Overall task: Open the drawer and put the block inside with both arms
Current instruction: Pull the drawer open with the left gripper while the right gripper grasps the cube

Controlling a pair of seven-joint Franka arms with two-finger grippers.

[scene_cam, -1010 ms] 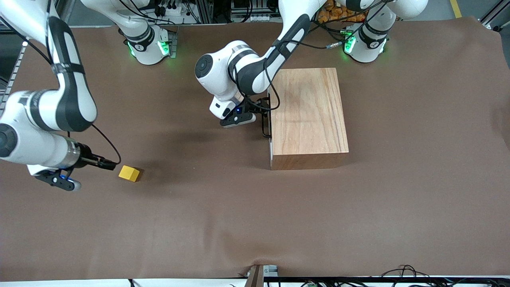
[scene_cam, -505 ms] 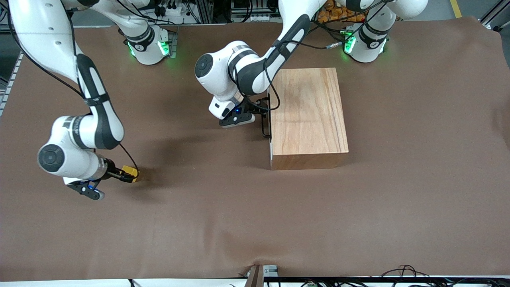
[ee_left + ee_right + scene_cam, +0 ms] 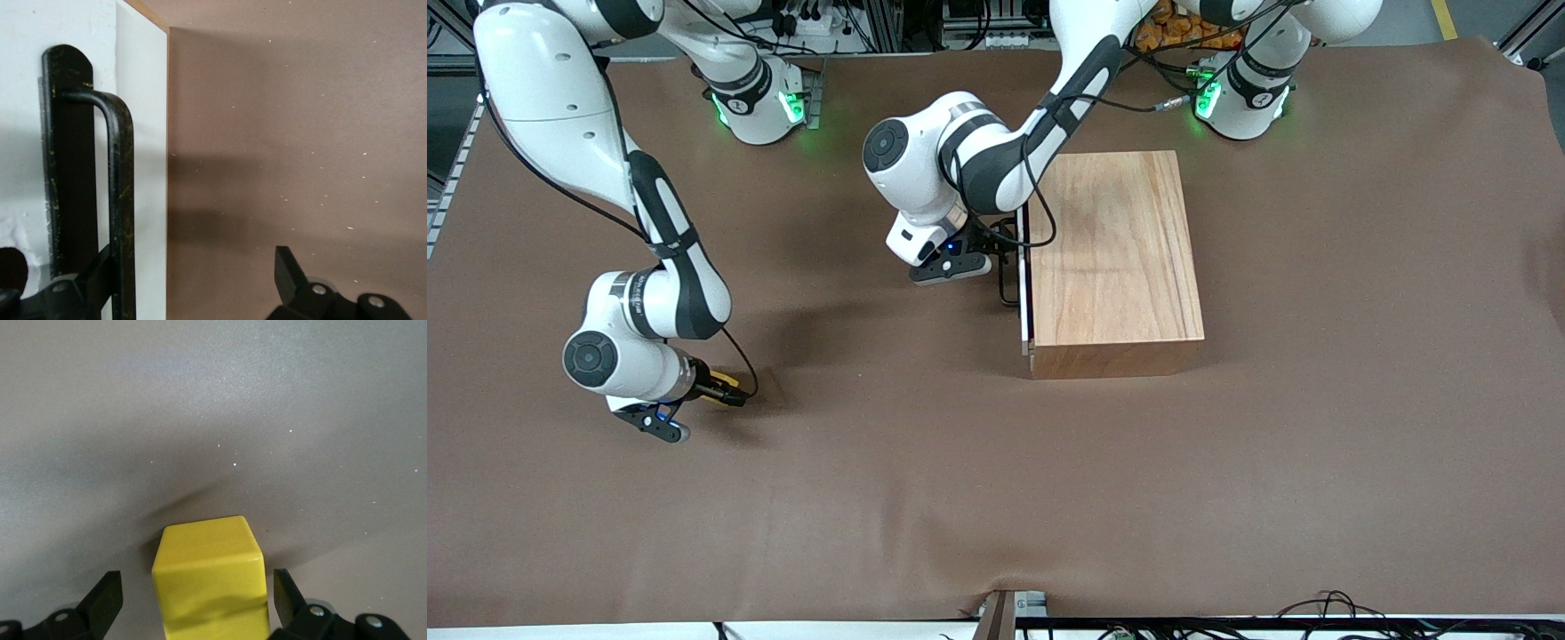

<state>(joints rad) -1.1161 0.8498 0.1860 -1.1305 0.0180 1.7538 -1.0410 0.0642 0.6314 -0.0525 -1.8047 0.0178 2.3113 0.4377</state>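
Down at the right arm's end of the desk (image 3: 996, 498), the right gripper's (image 3: 193, 600) fingers (image 3: 107, 600) stand spread wide, one on each side of the yellow block (image 3: 210, 577), with a gap showing between each finger and the cube's faces. The block sits on the brown cover, mostly hidden under the right gripper in the front view, where only a sliver of yellow shows. The right arm (image 3: 640, 302) bends down to it from its base at the top of that view.

The left gripper (image 3: 996, 253) is at the front of the drawer (image 3: 1024, 276), its fingers (image 3: 293, 277) spread too: one lies against the black bar handle (image 3: 120, 200), between the bar and the white front panel (image 3: 143, 133), the other stands well clear over the brown cover. The drawer's front stands slightly out from the light-wood cabinet (image 3: 1112, 258), a thin gap showing along it. The cabinet sits toward the left arm's end, well apart from the block. The left arm (image 3: 960, 160) reaches across from its green-lit base.
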